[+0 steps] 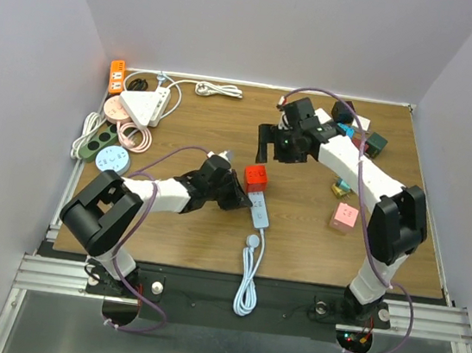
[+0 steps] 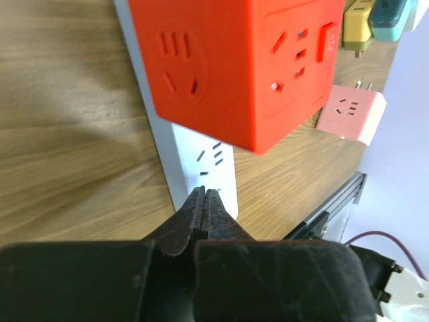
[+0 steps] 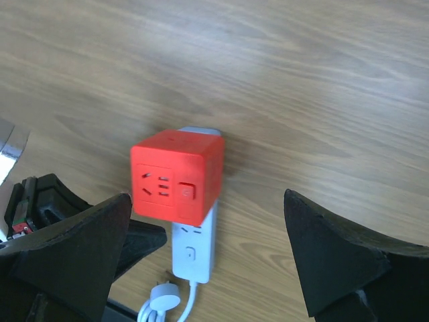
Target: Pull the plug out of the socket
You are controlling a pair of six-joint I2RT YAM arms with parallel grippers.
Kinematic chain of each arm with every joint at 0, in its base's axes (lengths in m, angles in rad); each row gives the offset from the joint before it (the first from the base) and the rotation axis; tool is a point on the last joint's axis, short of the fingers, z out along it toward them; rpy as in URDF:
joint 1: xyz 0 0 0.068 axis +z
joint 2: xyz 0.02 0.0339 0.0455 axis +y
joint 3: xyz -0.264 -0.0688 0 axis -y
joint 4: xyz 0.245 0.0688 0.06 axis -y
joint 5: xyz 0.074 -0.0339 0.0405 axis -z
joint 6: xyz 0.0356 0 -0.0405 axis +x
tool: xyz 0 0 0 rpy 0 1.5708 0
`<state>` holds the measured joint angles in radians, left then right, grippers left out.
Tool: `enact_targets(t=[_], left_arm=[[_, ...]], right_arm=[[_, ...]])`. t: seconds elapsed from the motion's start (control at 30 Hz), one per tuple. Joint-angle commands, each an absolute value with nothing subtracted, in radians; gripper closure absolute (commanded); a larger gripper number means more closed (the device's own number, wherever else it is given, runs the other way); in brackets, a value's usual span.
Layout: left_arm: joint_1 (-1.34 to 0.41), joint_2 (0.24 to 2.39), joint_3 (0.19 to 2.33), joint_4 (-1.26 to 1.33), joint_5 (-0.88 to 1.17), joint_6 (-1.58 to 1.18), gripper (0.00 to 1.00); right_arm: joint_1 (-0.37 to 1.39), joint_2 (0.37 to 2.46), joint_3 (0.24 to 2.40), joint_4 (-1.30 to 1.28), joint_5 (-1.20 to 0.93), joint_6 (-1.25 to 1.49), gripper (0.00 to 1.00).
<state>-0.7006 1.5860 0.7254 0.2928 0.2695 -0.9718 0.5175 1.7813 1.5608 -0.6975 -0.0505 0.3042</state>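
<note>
A red cube plug adapter (image 1: 256,177) is plugged into the far end of a white power strip (image 1: 259,210) near the table's middle. It also shows in the left wrist view (image 2: 234,67) and the right wrist view (image 3: 177,176). My left gripper (image 1: 238,196) is shut, its tips (image 2: 204,194) pressed down on the white strip (image 2: 218,171) just near of the cube. My right gripper (image 1: 268,146) is open and empty, hovering above and beyond the cube; its fingers (image 3: 338,258) frame the cube and strip (image 3: 194,248) from above.
The strip's coiled white cord and plug (image 1: 249,270) lie toward the near edge. Pink (image 1: 344,217), yellow and teal adapters (image 1: 340,189) sit at the right. Several power strips and cables (image 1: 131,115) crowd the far left. A pink adapter (image 2: 352,114) shows in the left wrist view.
</note>
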Motion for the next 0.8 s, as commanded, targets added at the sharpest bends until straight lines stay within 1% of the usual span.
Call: enact_targets(t=[0.0,0.27,0.47,0.67,0.73,0.77], left_arm=[[-0.707,1.529,0.678,0.38,0.252,-1.038,1.0],[-0.715,1.523,0.62,0.474,0.245,-1.109,1.0],[-0.718,1.535,0.617,0.486,0.244,-1.117,1.0],[-0.718,1.536,0.612,0.497,0.232,-1.126,1.0],[-0.718,1.542,0.614,0.497,0.229,-1.126,1.0],[-0.719,1.545,0.614,0.5,0.229,-1.127,1.0]], right_arm=[[0.543,1.807,1.618,-0.652,-0.098,0.293,0.0],[0.629,1.888,1.628,-0.652,-0.087,0.299,0.0],[0.676,1.925,1.626,-0.652,-0.071,0.308,0.0],[0.696,1.965,1.617,-0.657,-0.006,0.345,0.0],[0.695,1.976,1.614,-0.66,0.029,0.356,0.04],[0.696,1.98,1.612,-0.661,0.029,0.36,0.11]])
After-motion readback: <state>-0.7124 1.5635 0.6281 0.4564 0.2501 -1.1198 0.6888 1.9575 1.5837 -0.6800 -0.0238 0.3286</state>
